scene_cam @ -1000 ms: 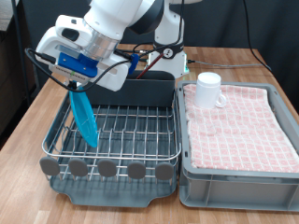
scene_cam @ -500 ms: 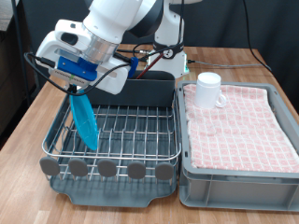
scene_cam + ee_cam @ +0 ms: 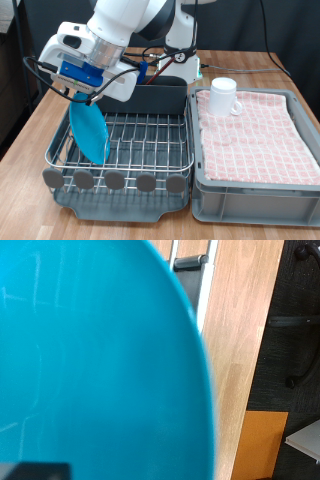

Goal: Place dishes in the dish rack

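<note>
The light-blue plate (image 3: 90, 133) stands on edge in the left slots of the silver wire dish rack (image 3: 150, 135), leaning so that its face shows. My gripper (image 3: 84, 97) hangs just above the plate's top rim and looks open, no longer pinching it. In the wrist view the plate's face (image 3: 90, 360) fills roughly the left two-thirds of the picture. The white mug (image 3: 223, 96) stands on the pink checked cloth in the grey bin (image 3: 250, 190) at the exterior view's right. A wooden handle sticks up out of the utensil caddy.
The dark grey utensil caddy (image 3: 160, 98) sits at the rack's far side. Round grey end caps (image 3: 116, 180) line the rack's near edge. Both containers stand on a wooden table (image 3: 30, 160). The arm and cables hang over the rack's left half.
The plate, seen edge-on before, has tipped and now shows more of its face in the rack. My gripper has stayed almost in the same place above it.
</note>
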`<control>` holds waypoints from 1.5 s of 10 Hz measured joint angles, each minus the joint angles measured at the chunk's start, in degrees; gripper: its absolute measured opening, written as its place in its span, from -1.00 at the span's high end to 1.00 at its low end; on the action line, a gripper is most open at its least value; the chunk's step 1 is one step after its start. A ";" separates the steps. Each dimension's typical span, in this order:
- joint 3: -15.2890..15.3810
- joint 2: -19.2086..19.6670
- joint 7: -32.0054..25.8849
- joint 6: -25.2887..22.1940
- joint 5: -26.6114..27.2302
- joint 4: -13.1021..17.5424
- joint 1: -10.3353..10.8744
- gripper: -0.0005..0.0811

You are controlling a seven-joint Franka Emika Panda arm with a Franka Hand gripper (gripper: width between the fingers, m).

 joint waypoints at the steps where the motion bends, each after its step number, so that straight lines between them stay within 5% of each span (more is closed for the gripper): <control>1: 0.07 -0.08 -0.56 -0.23 1.11 0.22 0.00 -0.35; 2: 0.22 -0.33 -1.89 -0.43 3.31 0.43 0.00 -0.35; 3: 0.37 -0.80 -3.36 -0.84 5.38 0.71 0.00 -0.81; 5: 0.78 -2.71 -7.33 -3.25 10.36 1.48 0.01 -0.94; 11: 2.28 -12.26 -16.27 -17.89 27.36 6.15 0.58 -0.98; 15: 4.08 -15.39 -16.52 -25.16 30.14 8.99 1.21 -0.98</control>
